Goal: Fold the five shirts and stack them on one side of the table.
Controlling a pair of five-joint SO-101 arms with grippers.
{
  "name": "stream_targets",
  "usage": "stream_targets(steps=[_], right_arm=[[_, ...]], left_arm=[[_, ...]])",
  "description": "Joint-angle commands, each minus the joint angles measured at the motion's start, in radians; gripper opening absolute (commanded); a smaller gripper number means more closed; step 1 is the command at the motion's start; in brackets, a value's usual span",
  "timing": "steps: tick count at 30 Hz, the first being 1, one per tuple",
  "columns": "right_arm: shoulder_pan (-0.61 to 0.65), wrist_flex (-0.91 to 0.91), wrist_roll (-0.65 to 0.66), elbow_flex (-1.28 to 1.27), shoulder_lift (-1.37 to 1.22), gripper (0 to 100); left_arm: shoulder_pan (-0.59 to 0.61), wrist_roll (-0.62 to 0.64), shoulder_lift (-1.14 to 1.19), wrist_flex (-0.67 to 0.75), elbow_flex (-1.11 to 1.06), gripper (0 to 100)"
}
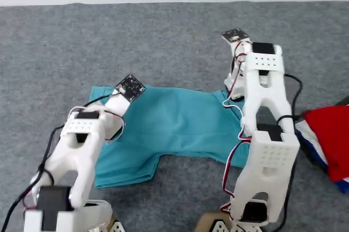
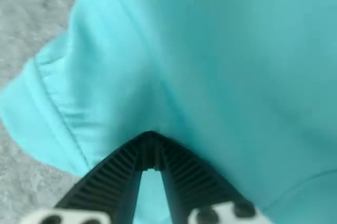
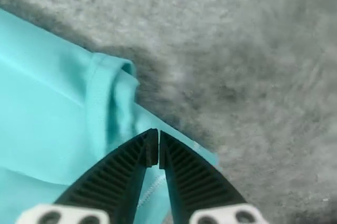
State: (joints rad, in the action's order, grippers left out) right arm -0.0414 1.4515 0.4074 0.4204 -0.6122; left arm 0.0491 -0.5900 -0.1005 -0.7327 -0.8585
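- Grey, felt-like table [image 1: 163,41]; the teal shirt [image 1: 174,123] lies spread at its centre, bunched toward 7 o'clock.
- Left gripper [image 2: 151,138]: jaws closed, tips pinching cloth near the shirt's 10 o'clock corner.
- Right gripper [image 3: 158,140]: jaws closed and empty, just above the shirt's 2 o'clock corner.
- Risk: the left hold looks shallow, at the tips only. On a lift the cloth may slip out; on the right, no hem sits between the jaws.
- Risk: an uneven pull would skew the fold, and the bunched part may drag.
- Risk: a pile [image 1: 327,139] of red, white and blue cloth at the table's 3 o'clock edge lies just beside the right arm, which could snag it.
- Wrist views give the jaw contact that the arms cover from above. The high view gives the shirt's outline and the pile.
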Motion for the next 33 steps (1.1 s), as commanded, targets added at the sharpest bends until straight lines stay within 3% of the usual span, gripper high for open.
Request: stream_targets(steps=[1,19,23,28,33], right_arm=[[-0.051,0.001,0.009,0.051,0.019,1.1],[-0.127,0.012,0.011,0.052,0.031,1.3],[-0.056,0.025,0.005,0.052,0.114,2.0],[0.071,0.064,0.003,0.052,0.205,11.1],[0.16,0.073,-0.025,0.048,0.193,11.3]], left_arm=[[0.0,0.009,0.068,-0.091,0.137,0],[-0.002,0.009,0.44,-0.448,0.576,0],[-0.002,0.009,0.474,-0.474,0.613,0],[-0.006,0.009,0.476,-0.474,0.615,0],[-0.008,0.009,0.477,-0.474,0.616,0]])
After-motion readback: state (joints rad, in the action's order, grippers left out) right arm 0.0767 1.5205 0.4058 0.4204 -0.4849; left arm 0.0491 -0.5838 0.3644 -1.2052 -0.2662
